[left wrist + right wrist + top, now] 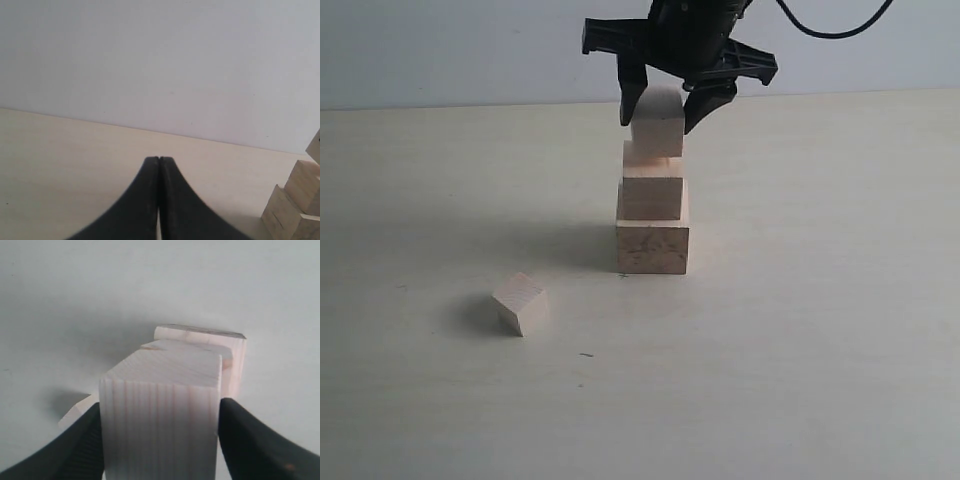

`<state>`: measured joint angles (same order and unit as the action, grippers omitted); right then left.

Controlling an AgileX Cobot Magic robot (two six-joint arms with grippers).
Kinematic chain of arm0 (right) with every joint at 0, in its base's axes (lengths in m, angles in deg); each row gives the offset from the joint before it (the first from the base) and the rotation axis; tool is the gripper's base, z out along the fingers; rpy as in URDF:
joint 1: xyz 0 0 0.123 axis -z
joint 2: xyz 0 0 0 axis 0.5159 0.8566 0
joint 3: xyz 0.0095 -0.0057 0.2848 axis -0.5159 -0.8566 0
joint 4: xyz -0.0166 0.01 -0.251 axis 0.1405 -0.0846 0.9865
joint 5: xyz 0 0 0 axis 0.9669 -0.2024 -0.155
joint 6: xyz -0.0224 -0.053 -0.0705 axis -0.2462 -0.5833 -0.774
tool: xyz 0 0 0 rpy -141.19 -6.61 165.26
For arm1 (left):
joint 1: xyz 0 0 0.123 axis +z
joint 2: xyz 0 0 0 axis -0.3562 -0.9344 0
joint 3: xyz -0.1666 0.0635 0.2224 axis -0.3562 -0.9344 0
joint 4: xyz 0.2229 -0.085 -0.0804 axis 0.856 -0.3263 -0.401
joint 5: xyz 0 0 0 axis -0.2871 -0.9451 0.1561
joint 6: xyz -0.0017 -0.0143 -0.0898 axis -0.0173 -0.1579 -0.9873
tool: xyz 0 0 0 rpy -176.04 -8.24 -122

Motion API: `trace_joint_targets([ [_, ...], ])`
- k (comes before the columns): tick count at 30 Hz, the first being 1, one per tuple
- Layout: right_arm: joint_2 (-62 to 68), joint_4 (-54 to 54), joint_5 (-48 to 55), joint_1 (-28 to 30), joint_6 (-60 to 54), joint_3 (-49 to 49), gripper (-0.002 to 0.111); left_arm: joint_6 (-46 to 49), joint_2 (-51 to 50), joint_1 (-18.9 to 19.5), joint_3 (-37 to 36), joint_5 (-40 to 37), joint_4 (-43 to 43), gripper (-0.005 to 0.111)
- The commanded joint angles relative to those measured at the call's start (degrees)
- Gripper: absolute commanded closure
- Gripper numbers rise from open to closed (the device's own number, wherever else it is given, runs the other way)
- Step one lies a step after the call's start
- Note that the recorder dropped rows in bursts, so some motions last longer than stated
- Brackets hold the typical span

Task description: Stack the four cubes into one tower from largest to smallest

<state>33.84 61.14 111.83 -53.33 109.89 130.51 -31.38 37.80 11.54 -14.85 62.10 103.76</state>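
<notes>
The right gripper (pixel 659 126) is matte black, with a broad winged body at twelve o'clock in the exterior view, a thin black cable (pixel 820 35) looping off toward one o'clock, and tapering fingers (pixel 630 95), while the left gripper (pixel 159 161) has smooth black fingers (pixel 140 205) curving like horns.

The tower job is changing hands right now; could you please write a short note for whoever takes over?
Right hand: shut on the third cube, holding it on or just above the second cube; I cannot tell whether it is seated.
Left hand: shut and empty.
Done: the second cube sits on the largest cube.
Left: release the third cube, then pick the smallest cube off the table and set it on top.
</notes>
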Motion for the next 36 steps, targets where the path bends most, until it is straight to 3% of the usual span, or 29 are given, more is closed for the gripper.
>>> trace_joint_targets([
  [1,0.25,-4.24,-0.35,0.23,-1.04,0.10,0.084,-0.17,0.24,-0.38,-0.01,-0.43,0.15,0.107],
  [12,-2.02,-2.83,-0.35,0.23,-1.00,0.10,0.084,-0.17,0.24,-0.38,-0.01,-0.43,0.15,0.107],
  [17,-3.70,2.68,-0.35,0.23,-1.00,0.10,0.084,-0.33,0.24,-0.38,-0.01,-0.43,0.15,0.107],
  [36,-3.49,-4.69,-0.35,0.23,-2.26,-4.48,0.084,-0.17,0.24,-0.38,-0.01,-0.43,0.15,0.107],
])
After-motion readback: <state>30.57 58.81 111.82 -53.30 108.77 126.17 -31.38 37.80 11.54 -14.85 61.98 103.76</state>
